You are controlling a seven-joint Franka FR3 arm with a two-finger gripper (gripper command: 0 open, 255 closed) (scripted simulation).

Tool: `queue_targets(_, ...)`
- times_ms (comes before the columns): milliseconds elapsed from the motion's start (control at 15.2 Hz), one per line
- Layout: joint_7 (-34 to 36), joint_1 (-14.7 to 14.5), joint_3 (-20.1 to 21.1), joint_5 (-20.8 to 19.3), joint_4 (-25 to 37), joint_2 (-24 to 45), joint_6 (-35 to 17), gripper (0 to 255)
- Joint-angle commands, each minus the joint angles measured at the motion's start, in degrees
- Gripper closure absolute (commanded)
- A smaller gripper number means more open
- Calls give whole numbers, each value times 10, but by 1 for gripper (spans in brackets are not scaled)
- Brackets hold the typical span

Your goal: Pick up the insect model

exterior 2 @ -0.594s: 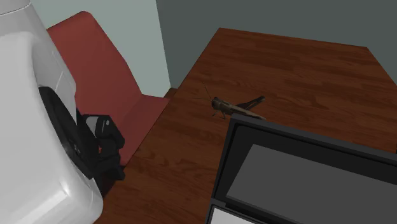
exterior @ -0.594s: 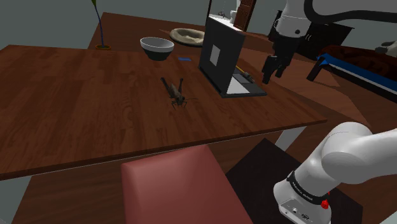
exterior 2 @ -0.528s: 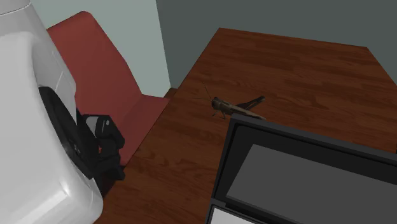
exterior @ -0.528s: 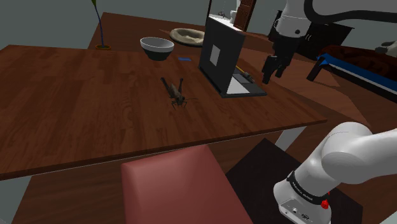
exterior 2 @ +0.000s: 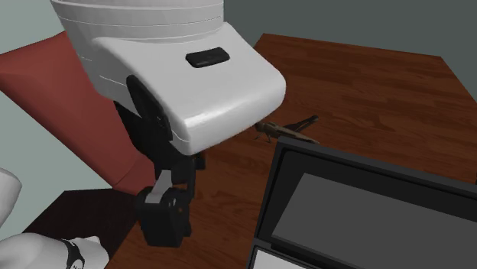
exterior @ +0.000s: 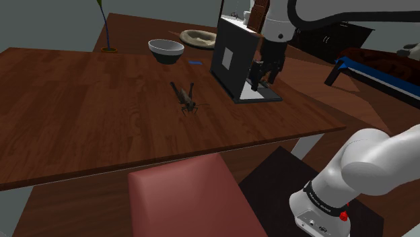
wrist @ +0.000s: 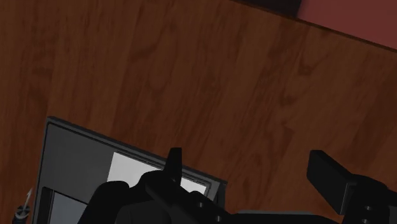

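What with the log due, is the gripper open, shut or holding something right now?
Gripper: open, holding nothing; the insect model lies on the table, apart from it.

A dark wooden worktop [exterior: 87, 114] carries an open laptop [exterior: 232, 57] and a white bowl [exterior: 165, 48], with a small blue thing [exterior: 195, 62] lying between them. A red chair [exterior: 182, 195] stands at the worktop's near edge.
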State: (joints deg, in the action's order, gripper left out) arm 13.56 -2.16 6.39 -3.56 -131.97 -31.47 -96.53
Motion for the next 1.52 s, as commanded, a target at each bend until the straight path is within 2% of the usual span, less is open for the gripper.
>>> queue_targets(0,27,-3,18,4,21,34,-12,0)
queue_targets(528,139,-16,88,-10,135,192,-43,0)
queue_targets(858,209,-30,121,-42,233,303,-42,0)
queue_targets(1188,274,-58,139,-86,356,423,-21,0)
queue_targets(1254,279,-62,139,-90,367,434,-18,0)
queue_targets(1452,282,-61,138,-92,348,437,-40,0)
